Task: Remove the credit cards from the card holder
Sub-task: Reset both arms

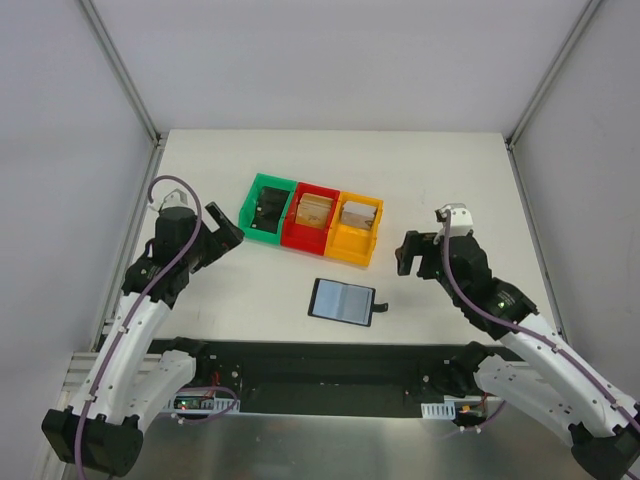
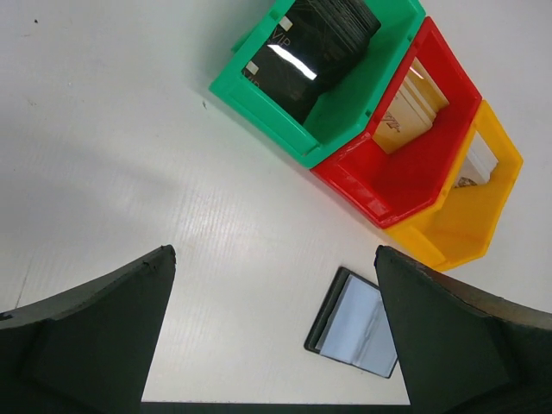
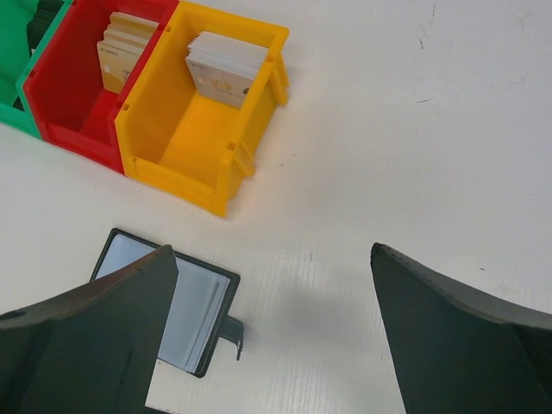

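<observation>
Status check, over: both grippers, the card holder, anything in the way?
Left gripper open, empty. Right gripper open, empty. Card holder lying open on table, untouched. Nothing blocking it.

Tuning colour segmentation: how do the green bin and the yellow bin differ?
The green bin holds dark, glossy cards; the yellow bin holds white cards. The green bin sits at the row's left end in the top view, the yellow bin at the right end, the red bin between them. Both share one shape.
</observation>
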